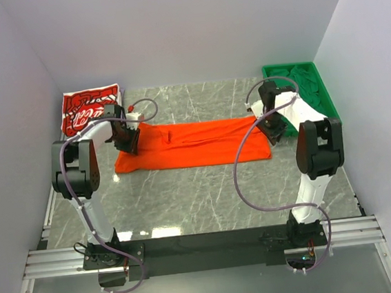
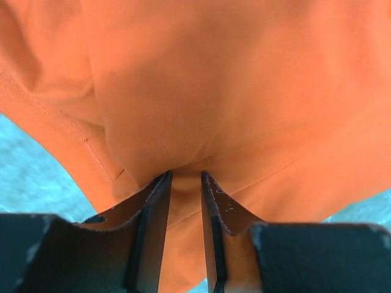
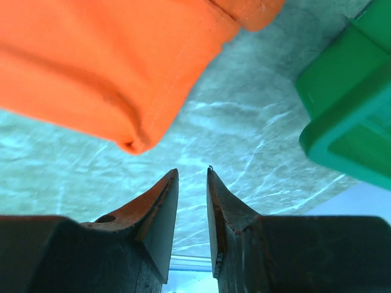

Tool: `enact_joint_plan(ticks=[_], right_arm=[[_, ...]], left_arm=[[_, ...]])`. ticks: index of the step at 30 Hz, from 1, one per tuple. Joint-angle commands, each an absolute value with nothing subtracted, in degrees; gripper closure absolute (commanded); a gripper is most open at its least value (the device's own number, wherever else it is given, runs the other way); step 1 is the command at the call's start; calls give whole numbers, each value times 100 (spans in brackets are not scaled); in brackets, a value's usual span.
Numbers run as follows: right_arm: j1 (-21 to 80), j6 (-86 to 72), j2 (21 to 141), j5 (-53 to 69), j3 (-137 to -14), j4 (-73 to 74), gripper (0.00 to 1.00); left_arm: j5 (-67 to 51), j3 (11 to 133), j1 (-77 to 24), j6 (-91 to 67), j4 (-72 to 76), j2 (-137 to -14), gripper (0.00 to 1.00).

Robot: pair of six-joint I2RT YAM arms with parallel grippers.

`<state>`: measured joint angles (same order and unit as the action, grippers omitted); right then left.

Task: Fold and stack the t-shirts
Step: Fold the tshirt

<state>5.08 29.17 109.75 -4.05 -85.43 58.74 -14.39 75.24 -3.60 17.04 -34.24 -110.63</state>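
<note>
Orange t-shirt (image 1: 195,143) edge is under part-open left gripper (image 2: 186,175). Right gripper (image 3: 192,171) is released, empty; shirt corner is seen just ahead over bare desk (image 3: 256,146).

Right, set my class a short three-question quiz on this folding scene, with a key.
1. True or false: the orange t-shirt lies inside the green tray.
2. Which one is over orange cloth? A: left gripper. B: right gripper.
3. Fill in: the red printed t-shirt lies folded at the table's far ___ corner.
Key: 1 false; 2 A; 3 left.
</note>
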Motion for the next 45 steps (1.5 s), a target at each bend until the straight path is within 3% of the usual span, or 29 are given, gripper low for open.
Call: enact_joint_plan(ticks=[1, 11, 18, 26, 32, 37, 41, 44, 45], right_arm=[[606, 2743, 10538, -44, -8622, 6073, 67], [905, 2179, 11100, 71, -9017, 5608, 69], [1160, 2504, 11786, -509, -8790, 5642, 79], [1590, 2865, 10935, -466, -7218, 6046, 83], [2478, 3339, 10073, 912, -6512, 6828, 82], [2286, 3366, 9668, 1354, -7257, 7101, 78], [1961, 3174, 9737, 899, -7646, 6821, 79], [1793, 3137, 9948, 133, -7708, 6259, 82], [1784, 3129, 10036, 10, -7760, 6110, 83]], left_arm=[[-1344, 7848, -299, 1846, -3506, -11276, 66], [-1547, 7691, -264, 1592, -3630, -10653, 66], [-1802, 7462, -264, 1214, -3727, -9862, 66], [-1890, 7137, -307, 519, -3779, -9650, 70], [-1504, 7198, -623, 343, -3569, -10272, 72], [-1178, 7944, -879, 273, -3454, -11099, 74], [-1020, 9103, -931, 386, -3577, -12283, 75], [-870, 10604, -1072, 702, -3805, -13356, 74], [-835, 11635, -1107, 773, -4006, -13673, 73]])
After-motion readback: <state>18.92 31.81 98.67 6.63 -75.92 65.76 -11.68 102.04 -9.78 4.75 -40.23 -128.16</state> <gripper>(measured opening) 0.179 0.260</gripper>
